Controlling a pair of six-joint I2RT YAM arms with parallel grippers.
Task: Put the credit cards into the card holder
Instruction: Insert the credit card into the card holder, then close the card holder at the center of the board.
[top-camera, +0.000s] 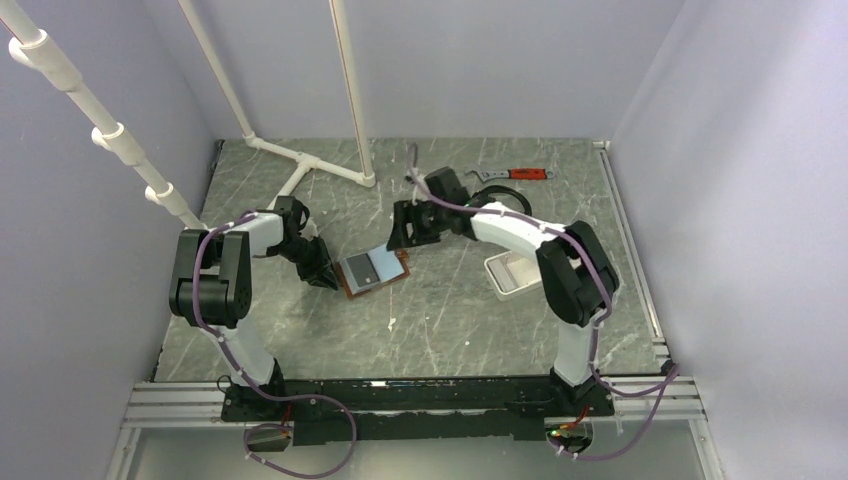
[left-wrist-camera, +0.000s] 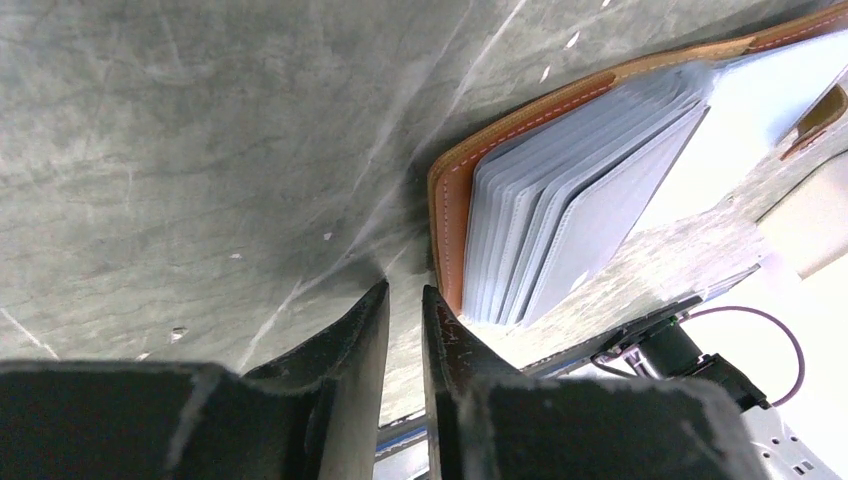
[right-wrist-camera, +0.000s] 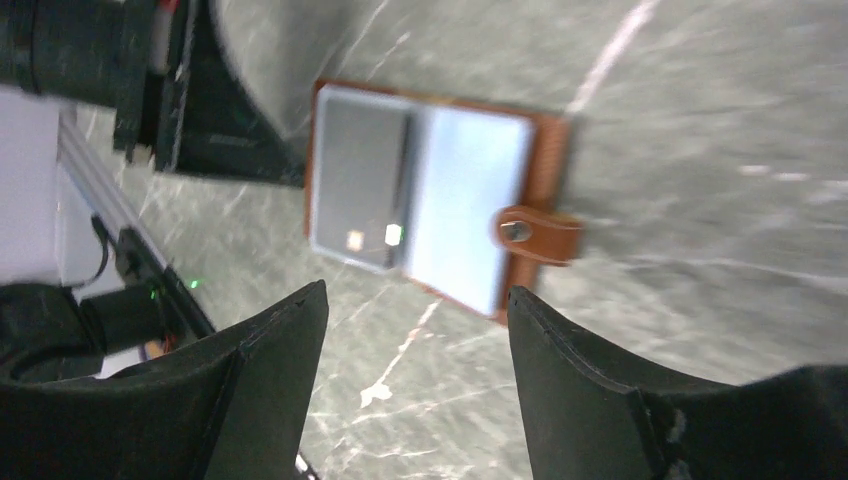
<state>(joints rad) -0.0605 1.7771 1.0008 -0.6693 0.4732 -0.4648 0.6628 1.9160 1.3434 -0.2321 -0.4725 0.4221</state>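
Left fingers (left-wrist-camera: 350, 340) fill the foreground of their wrist view. They are drawn almost together with only a sliver of bench (left-wrist-camera: 200, 150) showing between them, and nothing is gripped. Their tips sit low at the bench, just beside a corner of the card holder (left-wrist-camera: 447, 200), against its stitched leather edge. I judge this a bracing post, set to stop the holder sliding.

Right fingers (right-wrist-camera: 270, 360) are spread wide and empty, hanging above the holder. I judge that the wide spread leaves room to press or adjust what lies on it.

The holder lies open and flat mid-bench, its closing tab (right-wrist-camera: 535, 232) folded over one edge and its clear sleeves (left-wrist-camera: 580, 190) fanned upward. One greyish credit card (right-wrist-camera: 357, 190) lies on the half nearer the left arm. I cannot tell whether it is seated in a sleeve or merely resting on top.

A white tray (top-camera: 505, 272) stands beside the right arm, partly hidden by it. I cannot make out its contents.
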